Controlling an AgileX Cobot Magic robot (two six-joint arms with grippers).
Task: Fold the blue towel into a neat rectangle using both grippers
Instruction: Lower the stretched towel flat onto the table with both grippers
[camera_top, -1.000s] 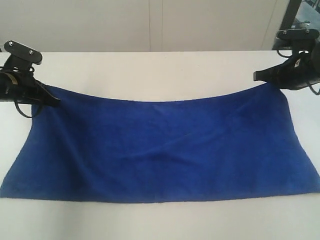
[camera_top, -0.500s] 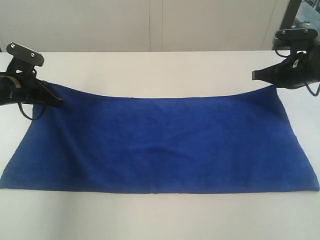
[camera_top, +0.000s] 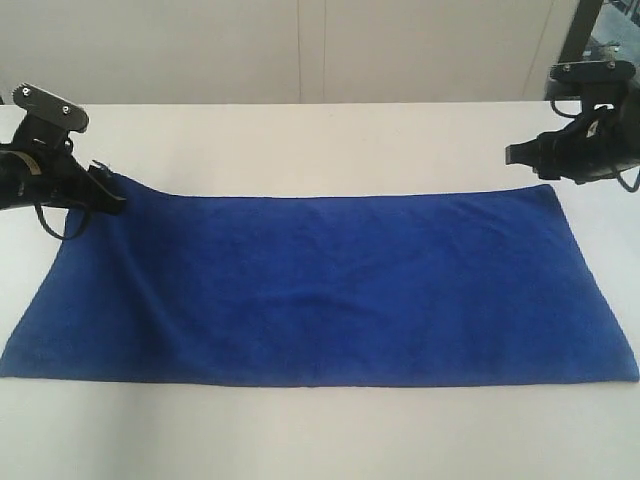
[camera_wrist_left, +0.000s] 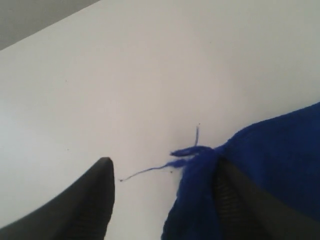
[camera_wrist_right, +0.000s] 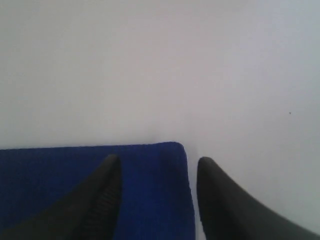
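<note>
Blue towel (camera_top: 320, 290) lay flat on the white table (camera_top: 320, 135), its far edge straight and no longer sagging. Right gripper (camera_wrist_right: 158, 160) stood partly open over its corner. The left gripper (camera_wrist_left: 162, 161) seemed open too, with the corner perhaps resting on one finger. This fold looked laid down.

The blue towel (camera_top: 320, 285) lies flat, perhaps doubled, left gripper (camera_top: 112, 192) and right gripper (camera_top: 514, 154) partly open at its far corners.

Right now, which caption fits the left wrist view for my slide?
Open left gripper at a corner of the blue towel, loose threads sticking out from it.
</note>
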